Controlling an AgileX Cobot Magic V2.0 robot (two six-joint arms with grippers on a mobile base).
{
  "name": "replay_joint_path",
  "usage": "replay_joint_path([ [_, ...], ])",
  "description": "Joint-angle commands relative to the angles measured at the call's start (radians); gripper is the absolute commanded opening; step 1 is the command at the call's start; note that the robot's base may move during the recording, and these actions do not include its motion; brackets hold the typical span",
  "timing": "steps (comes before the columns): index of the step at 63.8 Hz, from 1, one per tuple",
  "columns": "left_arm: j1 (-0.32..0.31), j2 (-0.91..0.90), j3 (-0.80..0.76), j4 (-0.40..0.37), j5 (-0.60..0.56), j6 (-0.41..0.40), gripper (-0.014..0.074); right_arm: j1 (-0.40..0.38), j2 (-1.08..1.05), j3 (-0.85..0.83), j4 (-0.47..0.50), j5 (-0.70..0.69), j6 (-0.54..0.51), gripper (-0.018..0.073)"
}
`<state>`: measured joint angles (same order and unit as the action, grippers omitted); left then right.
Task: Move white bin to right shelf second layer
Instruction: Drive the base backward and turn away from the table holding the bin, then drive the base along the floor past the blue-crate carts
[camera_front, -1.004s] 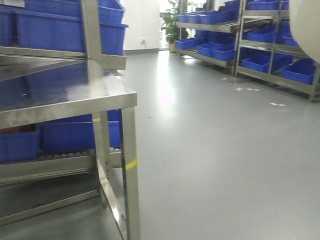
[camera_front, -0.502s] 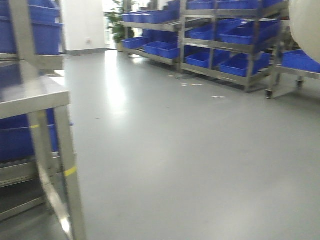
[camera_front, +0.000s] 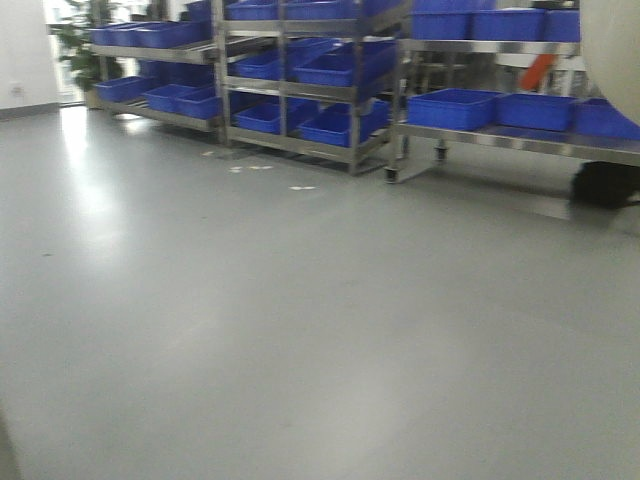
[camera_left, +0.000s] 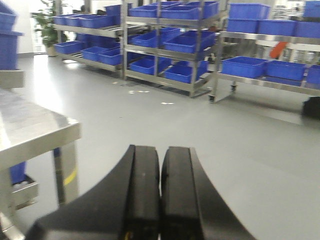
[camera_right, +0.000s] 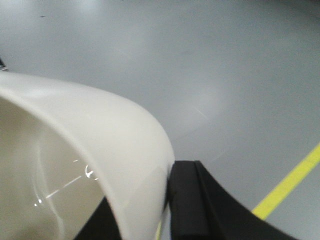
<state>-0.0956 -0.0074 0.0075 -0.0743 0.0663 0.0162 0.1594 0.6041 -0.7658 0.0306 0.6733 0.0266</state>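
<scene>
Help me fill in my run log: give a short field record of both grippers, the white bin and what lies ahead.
left gripper: shut, holding nothing
right gripper: shut on the wall of the cream-white smooth plastic bin
bin position: held in the air above the grey floor, near a yellow floor line
ahead: stainless steel racks loaded with blue rectangular crates
beside left arm: mirror-like steel tabletop
task status: bin not yet on any shelf
</scene>
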Motion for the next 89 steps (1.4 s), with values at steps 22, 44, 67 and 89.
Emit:
replay_joint_path([
  [22,-0.006,-0.002,0.037,-0.001,-0.086,-0.007,0.0085,-0.007,0.002,-0.03,0.0,-0.092,0.002,0.0056],
  [44,-0.006,-0.002,0.037,-0.001,-0.086,-0.007,0.0085,-0.007,0.002,-0.03,0.0,-0.092,0.002,0.0056],
  [67,-0.006,-0.002,0.037,-0.001,-0.086,-0.007,0.0085,-0.007,0.001,-0.03,0.0,-0.092,0.002,0.0056],
  [89,-0.006,-0.002,0.037,-0.001,-0.086,-0.007,0.0085,-0.007,0.001,-0.03,0.0,-0.092,0.002,0.0056],
])
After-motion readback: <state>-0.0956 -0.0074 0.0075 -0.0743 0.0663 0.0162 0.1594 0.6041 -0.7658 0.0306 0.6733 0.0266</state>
